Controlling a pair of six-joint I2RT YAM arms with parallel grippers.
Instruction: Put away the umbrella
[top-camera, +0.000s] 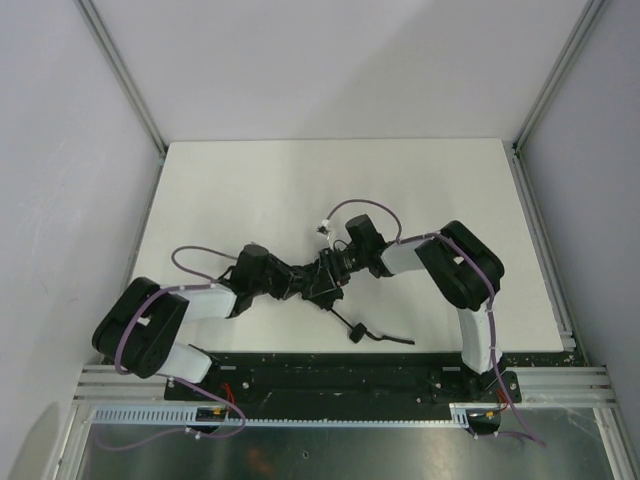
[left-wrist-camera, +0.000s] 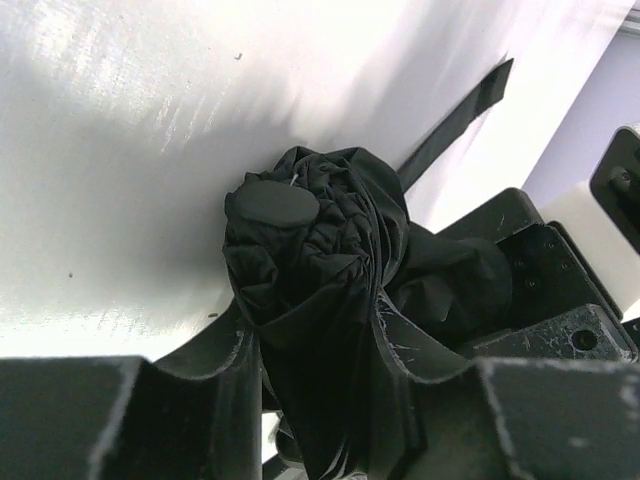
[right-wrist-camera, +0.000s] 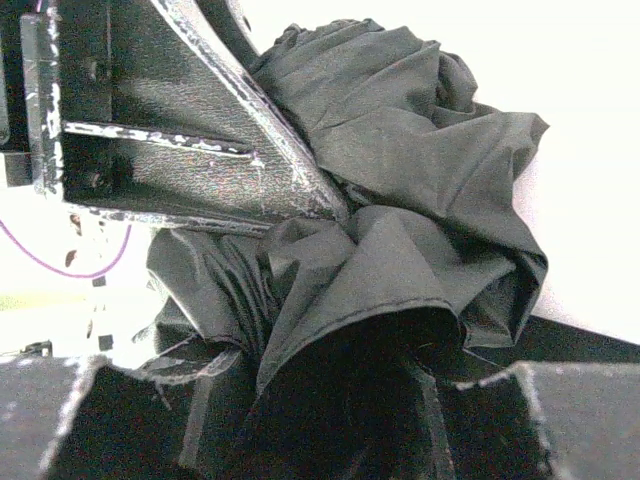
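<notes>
Left claw around umbrella

1. The umbrella is all black and folded, and its matte cloth is bunched in loose, crumpled pleats.
2. It is near the middle of the white table, closer to the near edge.
3. A flat round cap closes one end.
4. A thin black strap trails from it, flat on the table.
</notes>
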